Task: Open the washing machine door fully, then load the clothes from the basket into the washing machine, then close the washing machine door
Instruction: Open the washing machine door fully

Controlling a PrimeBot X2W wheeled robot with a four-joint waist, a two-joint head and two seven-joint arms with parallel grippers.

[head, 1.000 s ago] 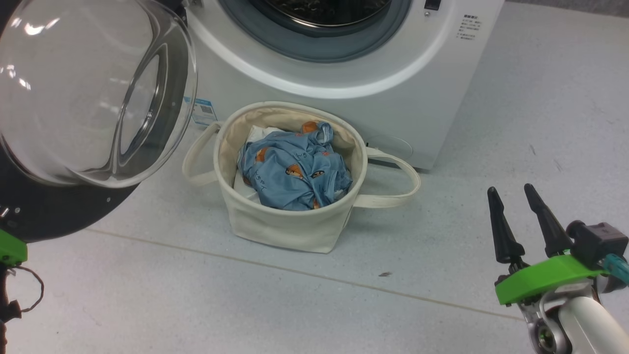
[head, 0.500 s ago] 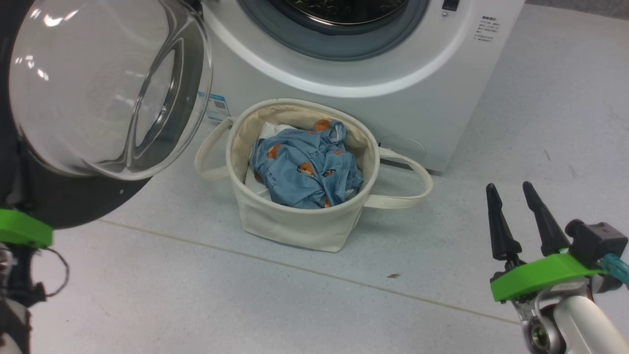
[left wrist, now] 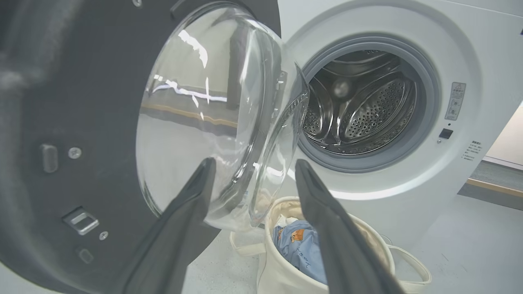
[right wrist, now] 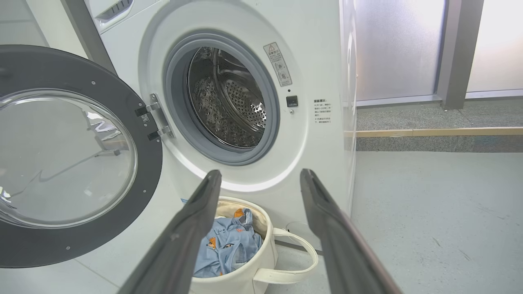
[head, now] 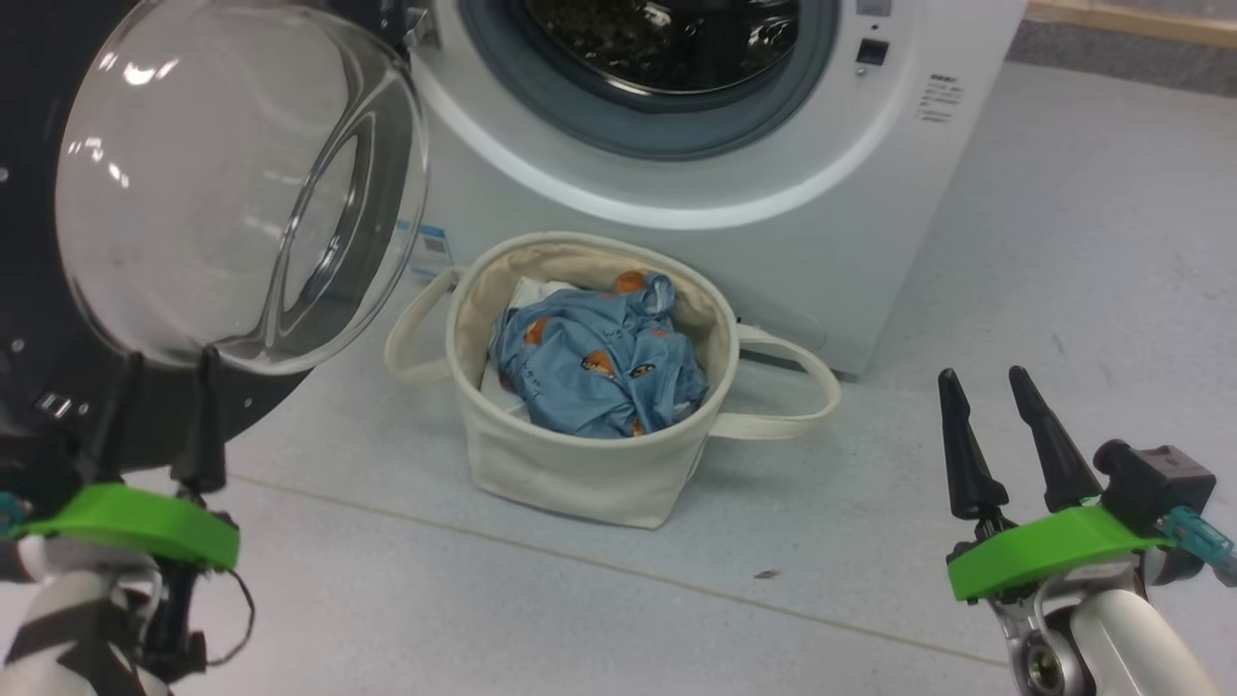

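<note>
A: One big white washing machine (head: 773, 242) stood at the back, its steel drum (head: 667, 39) exposed. And its door?
B: The washing machine door (head: 222, 213) hung wide open on the left, its glass bowl bulging outward.
A: The basket (head: 570, 464)?
B: On the floor (head: 580, 619), close against the machine's front, with the clothes (head: 599, 362) crumpled inside over some white fabric (head: 530, 290).
A: The grippers?
B: The left gripper (left wrist: 255, 161) sat by the door's black rim, fingers spread, holding nothing. I couldn't tell whether it touched the rim. The right gripper (head: 981, 375) hovered well right of the basket, likewise parted and empty.
</note>
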